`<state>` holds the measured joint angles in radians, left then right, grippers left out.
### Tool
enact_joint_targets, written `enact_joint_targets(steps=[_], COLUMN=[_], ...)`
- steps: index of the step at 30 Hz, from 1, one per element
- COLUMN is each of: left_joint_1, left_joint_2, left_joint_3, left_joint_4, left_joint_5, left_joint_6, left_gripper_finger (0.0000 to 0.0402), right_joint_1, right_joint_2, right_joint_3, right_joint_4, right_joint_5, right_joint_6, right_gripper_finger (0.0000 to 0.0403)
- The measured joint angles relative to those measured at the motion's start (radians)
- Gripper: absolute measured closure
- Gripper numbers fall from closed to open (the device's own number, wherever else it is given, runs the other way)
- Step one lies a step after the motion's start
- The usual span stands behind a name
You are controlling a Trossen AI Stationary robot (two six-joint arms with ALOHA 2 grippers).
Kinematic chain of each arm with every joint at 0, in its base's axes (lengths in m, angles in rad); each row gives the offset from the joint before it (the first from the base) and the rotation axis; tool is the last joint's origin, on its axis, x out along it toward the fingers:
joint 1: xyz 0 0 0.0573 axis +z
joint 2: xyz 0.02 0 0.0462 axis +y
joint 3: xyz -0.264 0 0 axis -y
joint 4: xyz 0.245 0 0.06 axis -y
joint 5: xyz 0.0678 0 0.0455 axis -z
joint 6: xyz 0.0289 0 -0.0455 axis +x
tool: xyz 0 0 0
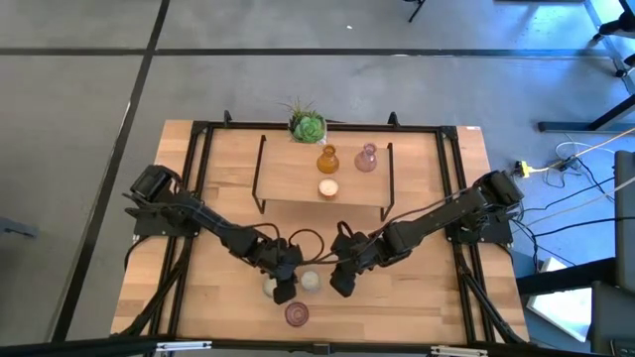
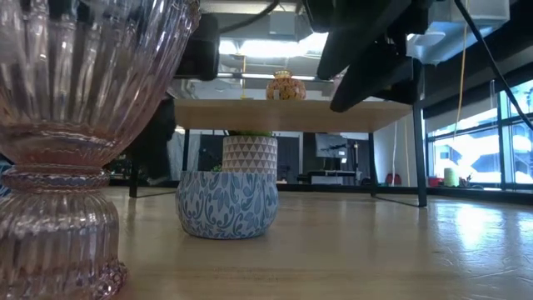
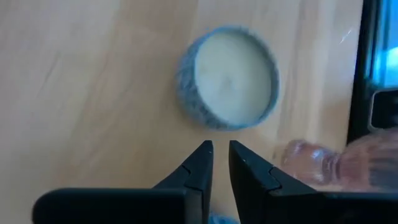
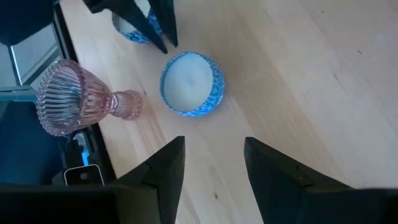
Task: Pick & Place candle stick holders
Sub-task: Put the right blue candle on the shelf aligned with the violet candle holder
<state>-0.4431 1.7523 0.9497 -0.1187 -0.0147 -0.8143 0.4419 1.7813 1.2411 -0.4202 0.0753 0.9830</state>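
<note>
Two low round cream-filled candle stick holders with blue-patterned walls stand near the table's front, one [image 1: 311, 281] [image 4: 189, 84] and one [image 1: 270, 286] [image 4: 132, 28]. A ribbed pink glass holder [image 1: 296, 314] [image 4: 81, 99] stands upright nearer the front edge. My left gripper [image 3: 221, 152] [image 1: 283, 288] hovers between the two round holders, its fingers nearly shut with only a slit and nothing between them. My right gripper [image 4: 211, 155] [image 1: 342, 283] hangs open, above and to the right of holder [image 3: 227, 78]. On the far wooden shelf stand an amber holder [image 1: 327, 159], a pink one [image 1: 366, 158] and a cream one [image 1: 328, 188].
A wooden shelf on thin black legs [image 1: 322, 203] spans the table's far middle. A green spiky plant [image 1: 308, 126] in a white patterned pot [image 2: 249, 154] stands behind it. A black frame [image 1: 198, 178] runs along the table's sides. Bare wood lies to the front left and front right.
</note>
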Motion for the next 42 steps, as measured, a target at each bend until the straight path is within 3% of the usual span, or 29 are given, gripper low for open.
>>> enact_joint_targets(steps=[9,16,32,37,42], left_joint_1=[-0.002,0.006,0.133,0.116,0.073], left_joint_2=[0.093,0.131,0.131,0.126,0.121], left_joint_3=[0.001,0.002,0.111,0.129,0.129], left_joint_4=[0.089,0.178,0.177,0.102,0.024], left_joint_5=[0.039,0.039,0.006,0.014,-0.016], left_joint_6=[0.006,0.013,0.173,0.184,0.16], left_gripper_finger=[0.0398,0.0399,0.04,0.0399,0.0399], right_joint_1=[0.003,0.005,-0.003,-0.002,-0.006], right_joint_2=[0.0,0.0,-0.001,-0.001,0.014], right_joint_3=[0.0,0.0,0.0,0.0,-0.001], right_joint_4=[-0.021,-0.07,-0.147,-0.207,-0.201], right_joint_5=[0.001,-0.049,-0.057,-0.076,-0.076], right_joint_6=[0.04,0.103,0.249,0.313,0.354], right_gripper_finger=[0.0233,0.0233,0.0233,0.0226,0.0192])
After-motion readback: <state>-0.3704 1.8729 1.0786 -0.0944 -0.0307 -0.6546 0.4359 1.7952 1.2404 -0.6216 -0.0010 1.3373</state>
